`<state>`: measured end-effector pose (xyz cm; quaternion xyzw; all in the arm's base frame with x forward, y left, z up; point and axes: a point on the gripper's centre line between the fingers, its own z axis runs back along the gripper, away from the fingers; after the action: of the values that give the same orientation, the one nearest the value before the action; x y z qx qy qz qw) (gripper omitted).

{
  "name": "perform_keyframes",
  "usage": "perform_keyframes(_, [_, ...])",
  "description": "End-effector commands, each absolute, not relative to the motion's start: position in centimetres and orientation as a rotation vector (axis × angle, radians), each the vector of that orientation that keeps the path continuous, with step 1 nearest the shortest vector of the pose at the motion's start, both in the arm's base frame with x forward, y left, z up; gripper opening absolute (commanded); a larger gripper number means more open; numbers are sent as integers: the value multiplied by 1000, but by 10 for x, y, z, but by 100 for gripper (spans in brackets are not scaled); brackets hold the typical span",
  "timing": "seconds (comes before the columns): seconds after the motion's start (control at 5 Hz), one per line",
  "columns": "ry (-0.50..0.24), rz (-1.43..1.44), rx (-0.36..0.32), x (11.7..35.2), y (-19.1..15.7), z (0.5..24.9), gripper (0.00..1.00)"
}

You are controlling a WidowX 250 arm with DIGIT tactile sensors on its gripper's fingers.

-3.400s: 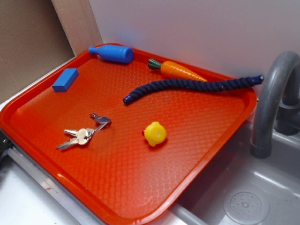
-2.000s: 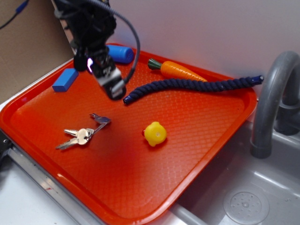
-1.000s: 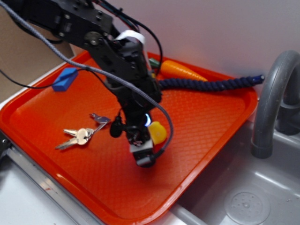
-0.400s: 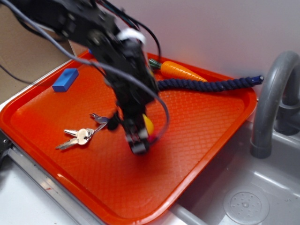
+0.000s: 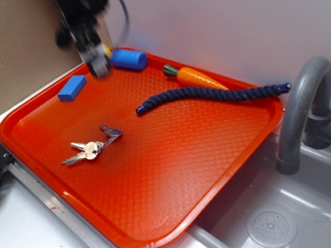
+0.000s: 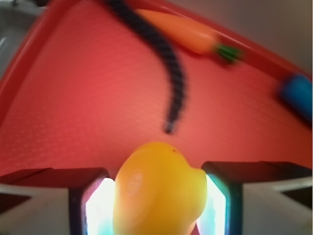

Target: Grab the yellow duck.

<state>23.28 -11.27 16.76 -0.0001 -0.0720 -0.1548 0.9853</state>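
Note:
The yellow duck (image 6: 159,191) fills the gap between my two fingers in the wrist view, lifted clear of the red tray (image 6: 73,98). In the exterior view my gripper (image 5: 98,61) is blurred at the upper left, above the tray's back corner, shut on the yellow duck (image 5: 106,50), of which only a small yellow edge shows beside the fingers. The spot on the tray (image 5: 170,170) where the duck lay is bare.
On the tray lie a blue block (image 5: 72,87), a blue bottle-shaped toy (image 5: 125,59), an orange carrot toy (image 5: 196,77), a dark blue rope (image 5: 212,94) and a bunch of keys (image 5: 93,147). A grey faucet (image 5: 300,103) and sink (image 5: 269,217) are at the right.
The gripper closed on the duck near the tray's middle, then rose and swung fast to the upper left with the duck in it. The other objects have not moved.

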Motion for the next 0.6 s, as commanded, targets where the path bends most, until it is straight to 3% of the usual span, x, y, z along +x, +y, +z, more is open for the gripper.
perform_keyframes(0.0, [-214,-189,57,206,-55,232,0])
perform_keyframes(0.4, [-213,-156,37,181,-49,227,0])
